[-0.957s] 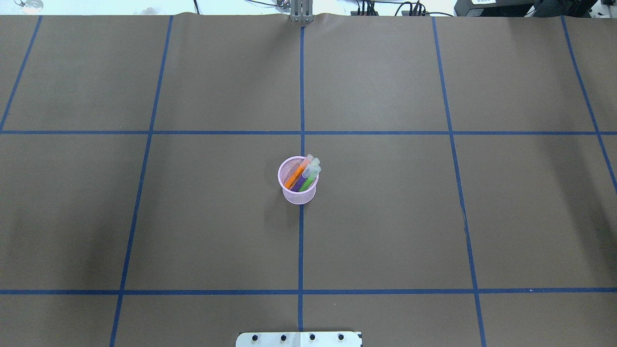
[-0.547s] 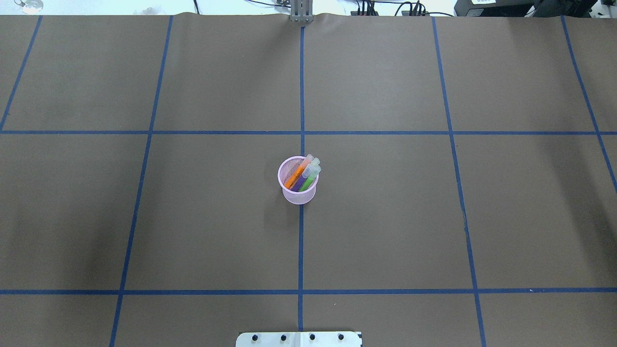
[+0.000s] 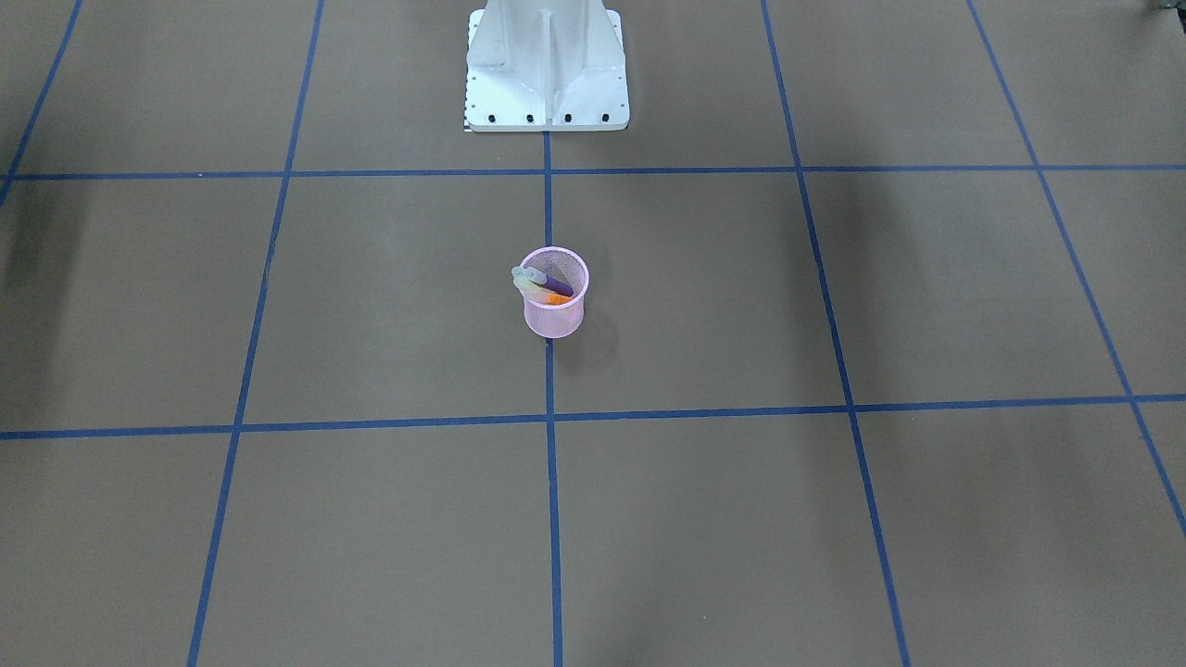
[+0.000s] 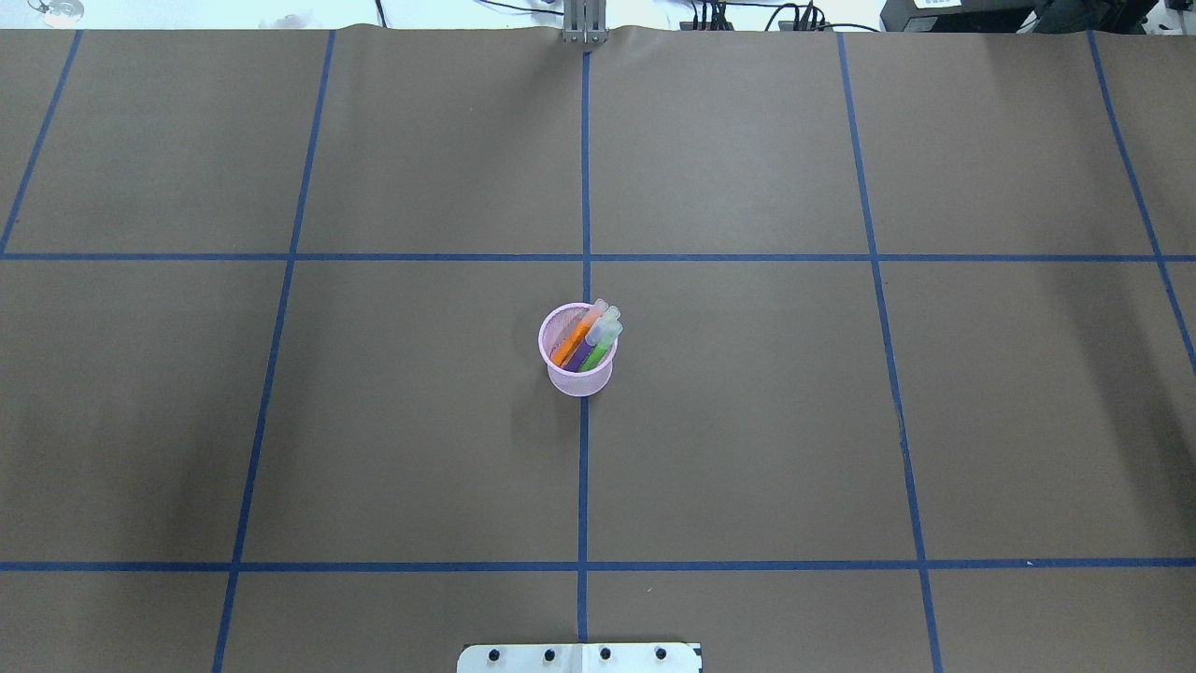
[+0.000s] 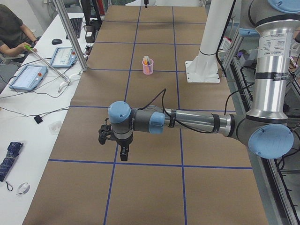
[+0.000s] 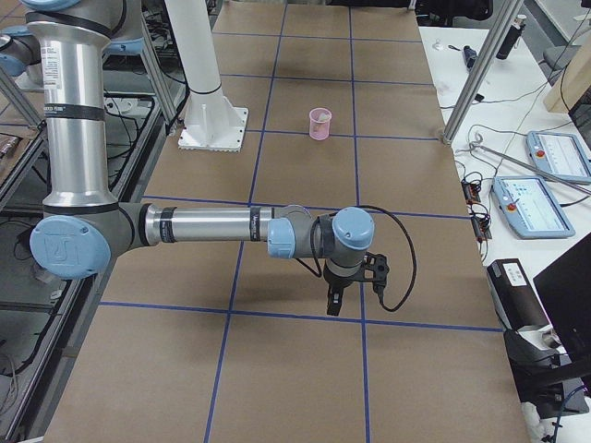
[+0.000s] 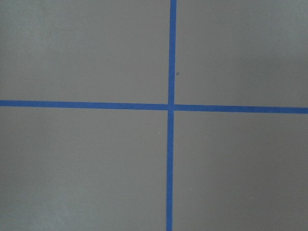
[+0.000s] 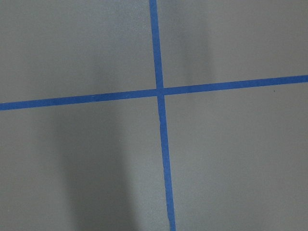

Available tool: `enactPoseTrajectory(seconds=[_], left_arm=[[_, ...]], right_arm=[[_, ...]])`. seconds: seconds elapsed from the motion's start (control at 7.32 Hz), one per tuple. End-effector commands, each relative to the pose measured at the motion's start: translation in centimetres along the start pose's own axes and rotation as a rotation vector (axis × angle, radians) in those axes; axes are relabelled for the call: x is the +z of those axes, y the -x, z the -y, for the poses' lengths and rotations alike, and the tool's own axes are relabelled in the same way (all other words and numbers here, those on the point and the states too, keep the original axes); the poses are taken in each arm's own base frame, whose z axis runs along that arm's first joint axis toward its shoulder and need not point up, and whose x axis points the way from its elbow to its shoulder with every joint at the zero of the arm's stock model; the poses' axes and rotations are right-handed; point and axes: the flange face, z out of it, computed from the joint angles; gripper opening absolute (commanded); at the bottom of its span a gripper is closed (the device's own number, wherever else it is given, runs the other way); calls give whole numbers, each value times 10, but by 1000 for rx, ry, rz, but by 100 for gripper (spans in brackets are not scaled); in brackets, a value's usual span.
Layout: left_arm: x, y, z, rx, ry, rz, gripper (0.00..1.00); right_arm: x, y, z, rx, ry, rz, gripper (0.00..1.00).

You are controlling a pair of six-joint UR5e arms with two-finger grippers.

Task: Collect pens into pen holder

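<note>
Reading the overhead view, I find the pen holder [image 4: 579,379] upright at the counter's centre. The orange pen [image 4: 575,341], purple pen [image 4: 586,350] and green pen [image 4: 596,356] stand inside, caps leaning toward the far right corner. The left end effector [image 5: 123,153] hangs out of this view to the left and the right end effector [image 6: 332,303] out of it to the right. Both are well apart from the pen holder, neither clearly nearer. Both are open. I judge that no pick is outstanding.
</note>
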Motion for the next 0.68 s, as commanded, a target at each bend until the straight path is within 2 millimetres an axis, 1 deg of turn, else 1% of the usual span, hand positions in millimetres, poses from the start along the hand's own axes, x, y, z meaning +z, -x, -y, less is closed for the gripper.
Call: enactPoseTrajectory(seconds=[0.0,0.14,0.41,0.55], left_arm=[[3,5,-1,79,6,39,99],[7,9,-2,94,20,43,100],[8,6,-3,43,75,31,99],[6,3,-3,44,72,11,99]], right_arm=[[3,-3,-1,1,7,0,100],[3,-4,-1,3,7,0,100],[1,0,-1,-10,1,7,100],[7,-7,-5,0,9,9,100]])
